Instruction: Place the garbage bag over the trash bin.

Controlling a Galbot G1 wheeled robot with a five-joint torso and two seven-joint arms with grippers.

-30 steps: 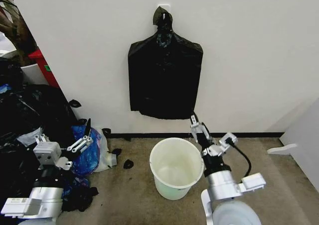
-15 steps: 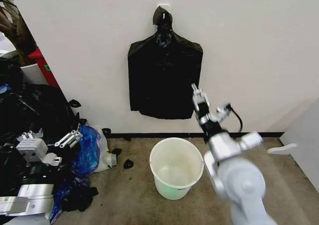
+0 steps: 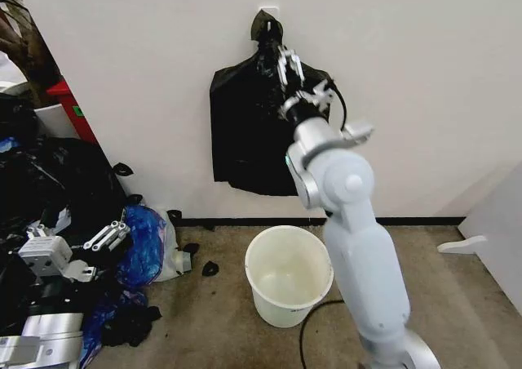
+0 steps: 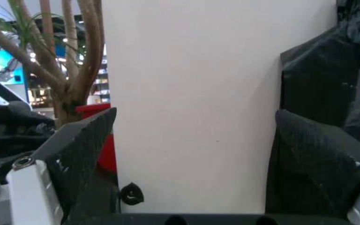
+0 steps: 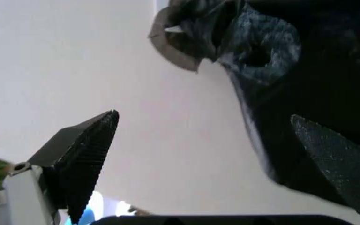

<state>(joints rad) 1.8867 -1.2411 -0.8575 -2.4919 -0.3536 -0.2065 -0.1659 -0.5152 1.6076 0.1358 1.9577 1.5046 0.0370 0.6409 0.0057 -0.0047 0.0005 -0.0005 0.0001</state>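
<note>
The trash bin (image 3: 281, 308), a round white bucket, stands on the floor below a flat black bag with a knotted top (image 3: 261, 140) that hangs on the wall. The garbage bag is this hanging bag. My right gripper (image 3: 287, 62) is raised high, open, against the upper part of the hanging bag just below its knot. In the right wrist view the knot (image 5: 258, 44) lies close ahead of the right gripper (image 5: 211, 145), with nothing between the spread fingers. My left gripper (image 3: 110, 234) waits low at the left, open; in its own view the left gripper (image 4: 192, 154) faces the wall.
A large heap of black bags (image 3: 57, 173) fills the left side, with a blue bag (image 3: 147, 246) at its edge and a red box (image 3: 69, 104) behind. Small black scraps (image 3: 210, 268) lie on the floor left of the bin. A white fitting (image 3: 461, 245) lies at the right.
My right arm has swung up from beside the bin to the top of the hanging bag. My left gripper has shifted only slightly to the left.
</note>
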